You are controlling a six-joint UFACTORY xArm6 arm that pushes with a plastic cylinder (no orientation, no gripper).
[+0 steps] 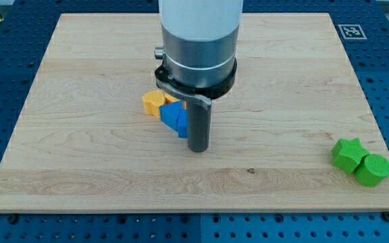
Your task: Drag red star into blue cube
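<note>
Blue shows just left of my tip [198, 150]: the blue cube [175, 116] sits touching or nearly touching the rod, with a blue triangle block against its left side and the yellow blocks beyond that. No red star is visible anywhere on the wooden bench [80, 148]; it may be hidden behind the arm's wide body, and I cannot tell. There are no jaws on this rig, only the rod, so nothing is gripped. Off at the view's right, a green star [347, 154] and a green cylinder [373, 169] lie touching, well apart from the work. To do this step well, I judge the tip should first back away from the cube without nudging it, find the star, then get behind it and push straight toward the cube.
</note>
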